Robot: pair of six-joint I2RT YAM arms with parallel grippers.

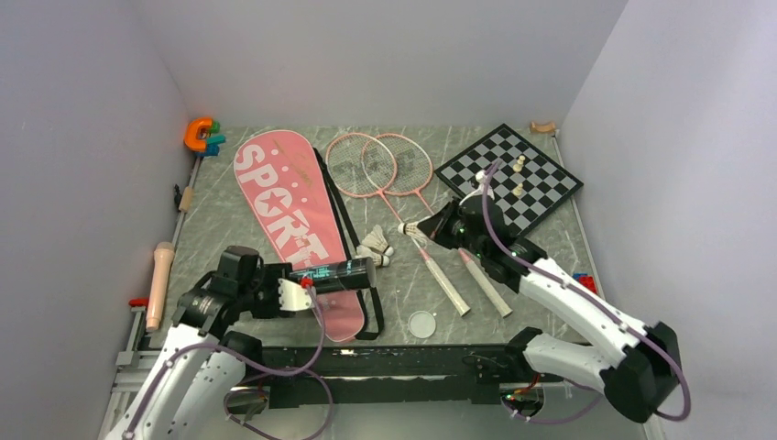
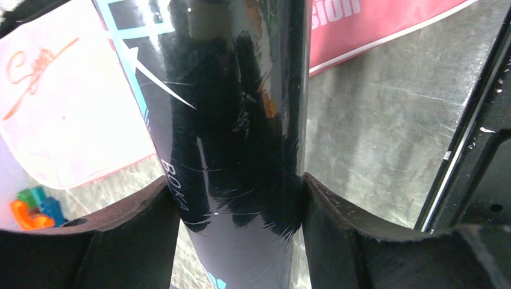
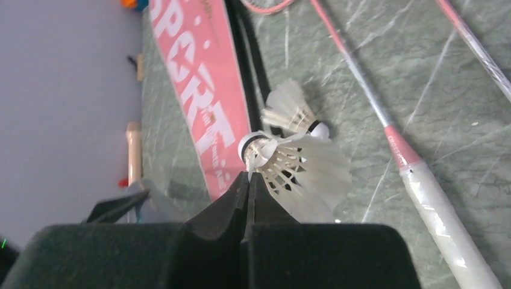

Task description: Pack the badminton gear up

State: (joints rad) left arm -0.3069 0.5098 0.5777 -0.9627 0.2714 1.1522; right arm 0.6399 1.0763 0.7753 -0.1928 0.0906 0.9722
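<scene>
My left gripper (image 1: 298, 293) is shut on the long dark tube (image 1: 337, 273) and holds it crosswise over the near end of the pink "SPORT" bag (image 1: 279, 206). In the left wrist view the tube (image 2: 235, 120) fills the space between both fingers. My right gripper (image 1: 442, 227) is shut on the feathers of a white shuttlecock (image 1: 418, 228), held above the table; the right wrist view shows the shuttlecock (image 3: 304, 165) at my gripper's tips (image 3: 247, 179). More shuttlecocks (image 1: 376, 246) lie beside the bag. Two pink rackets (image 1: 380, 165) lie side by side, with their handles (image 1: 449, 289) pointing near.
A chessboard (image 1: 508, 174) with pale pieces lies at the back right. An orange C-shaped toy (image 1: 197, 135) sits in the back left corner. A clear round disc (image 1: 421, 324) lies near the front edge. A pale cylinder (image 1: 162, 282) lies along the left rail.
</scene>
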